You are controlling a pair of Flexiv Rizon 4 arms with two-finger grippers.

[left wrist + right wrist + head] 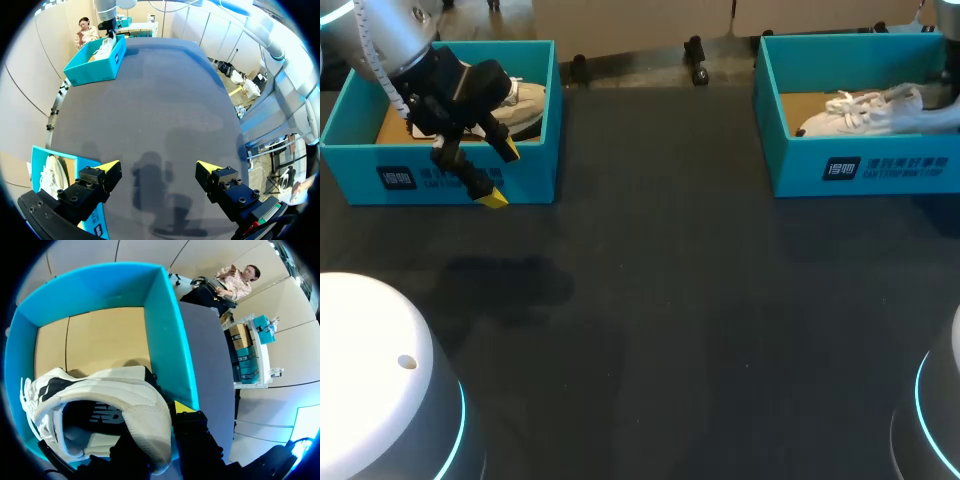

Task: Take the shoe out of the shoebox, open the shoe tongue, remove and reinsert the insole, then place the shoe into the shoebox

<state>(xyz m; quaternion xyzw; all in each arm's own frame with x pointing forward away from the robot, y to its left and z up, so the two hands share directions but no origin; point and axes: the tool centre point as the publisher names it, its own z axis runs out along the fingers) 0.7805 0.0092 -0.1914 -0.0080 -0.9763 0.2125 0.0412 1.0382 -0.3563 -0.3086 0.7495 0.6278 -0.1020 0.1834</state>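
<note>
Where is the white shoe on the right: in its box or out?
In. The shoe lies inside the right shoebox, on its cardboard floor.

- The head view looks down from above and behind, far enough back to take in the whole tabletop (pixel 670 300), the left shoebox (pixel 440 180) and the right shoebox (pixel 800 170).
- The left wrist view sits high over the tabletop and faces along the left tool (pixel 157 172) across the dark surface. The left shoebox lies just beside that tool and the right shoebox far ahead of it.
- The right wrist view is very near and faces into the right shoebox. The shoe (pixel 100 395) fills the space right at the right tool (pixel 176 412).
- All three views share the right shoebox. The head and left wrist views also share the tabletop and the left shoebox.
</note>
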